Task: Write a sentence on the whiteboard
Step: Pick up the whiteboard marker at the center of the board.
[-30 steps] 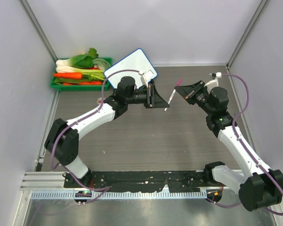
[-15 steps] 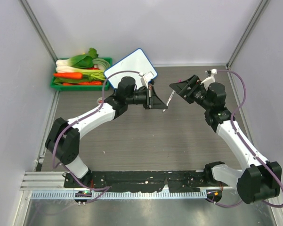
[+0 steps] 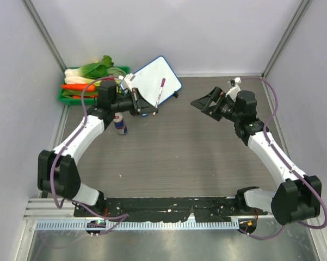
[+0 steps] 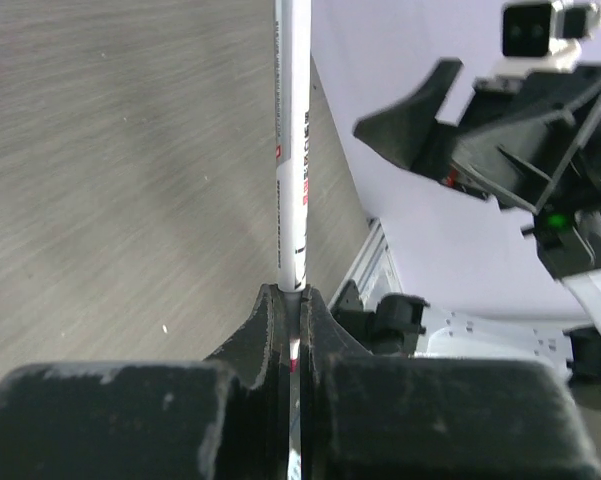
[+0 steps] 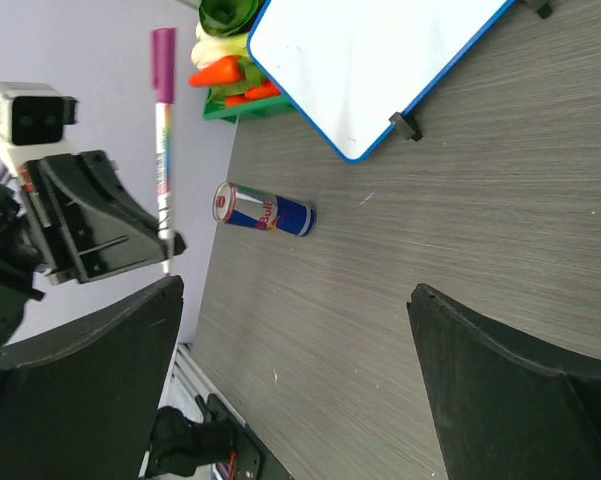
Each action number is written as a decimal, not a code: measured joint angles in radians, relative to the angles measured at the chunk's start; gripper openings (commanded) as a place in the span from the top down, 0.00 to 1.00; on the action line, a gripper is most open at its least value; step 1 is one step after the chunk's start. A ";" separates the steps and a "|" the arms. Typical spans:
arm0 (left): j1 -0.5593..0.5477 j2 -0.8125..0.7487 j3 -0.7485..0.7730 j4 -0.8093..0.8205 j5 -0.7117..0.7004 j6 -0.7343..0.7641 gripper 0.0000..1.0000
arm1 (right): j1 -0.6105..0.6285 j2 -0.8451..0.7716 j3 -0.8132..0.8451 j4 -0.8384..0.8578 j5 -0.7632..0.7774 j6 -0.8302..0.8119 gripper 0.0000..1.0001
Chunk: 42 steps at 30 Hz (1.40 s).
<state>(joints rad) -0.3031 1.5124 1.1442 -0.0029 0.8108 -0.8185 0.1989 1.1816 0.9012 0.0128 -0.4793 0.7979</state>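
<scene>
The whiteboard [image 3: 155, 73] lies at the back of the table, its white face [image 5: 365, 60] blank; the sentence is not in view. My left gripper [image 3: 154, 107] is shut on the lower end of a white marker [image 3: 160, 91] with a pink cap. It holds the marker roughly level just in front of the board. In the left wrist view the marker [image 4: 292, 150] sticks out from between the shut fingertips [image 4: 292, 293]. My right gripper [image 3: 202, 104] hangs open and empty to the right of the board. Its wrist view shows the marker [image 5: 163, 150] and wide-apart jaws [image 5: 295, 290].
A blue drink can [image 3: 119, 124] stands beside my left arm, also seen as the can [image 5: 263, 212]. A green tray [image 3: 71, 99] of carrots and leafy greens sits at the back left. Grey walls close in both sides.
The marker passed from my right gripper to my left. The right jaws opened wide and let go. My left arm swung left and back with the marker to the whiteboard.
</scene>
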 measured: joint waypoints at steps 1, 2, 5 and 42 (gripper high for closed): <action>0.009 -0.025 0.003 -0.037 0.010 0.024 1.00 | 0.000 0.011 0.006 0.000 -0.017 -0.007 0.01; 0.013 -0.050 0.015 -0.087 0.024 0.052 1.00 | 0.000 0.022 0.014 0.000 -0.037 -0.013 0.02; 0.010 -0.101 0.072 -0.222 0.075 0.149 1.00 | 0.013 0.051 0.045 0.014 -0.105 -0.024 0.03; 0.009 -0.276 0.112 -0.494 0.353 0.399 1.00 | 0.377 0.259 0.208 0.517 -0.468 0.117 0.55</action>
<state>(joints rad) -0.2943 1.2366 1.2560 -0.4969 1.1641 -0.4194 0.5755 1.4403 1.1091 0.5297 -0.9470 0.9150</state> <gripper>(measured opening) 0.030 0.540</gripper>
